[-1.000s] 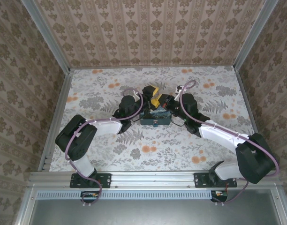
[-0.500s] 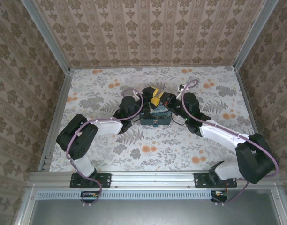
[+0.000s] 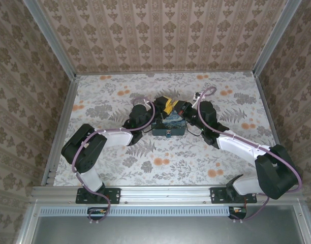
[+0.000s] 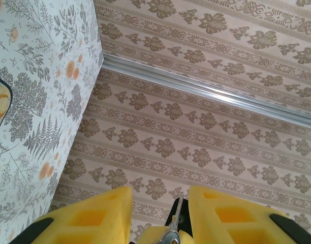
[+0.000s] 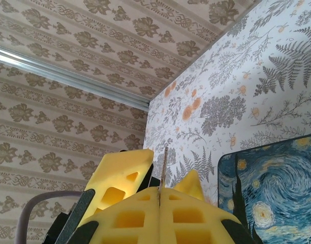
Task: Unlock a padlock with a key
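Overhead cam first: both arms reach in over the blue box printed with a swirling night sky, which sits about mid-way on the floral-patterned counter. The left claw and right claw meet nose to nose just above the box's far edge. The tiny dark bluish metal padlock looks to hang on the box's near face, though it's too small to be sure.

Left wrist cam: the left claw's yellow foam fingers stand apart. The thin silver metal key is upright in the gap, touching neither side as far as I can tell. Looks like a handover setup to me.

Right wrist cam: the right claw is pressed together and clamped on the key, blade poking up. My guess is that one claw pins it steady so the other can get a proper grip before going for the lock.
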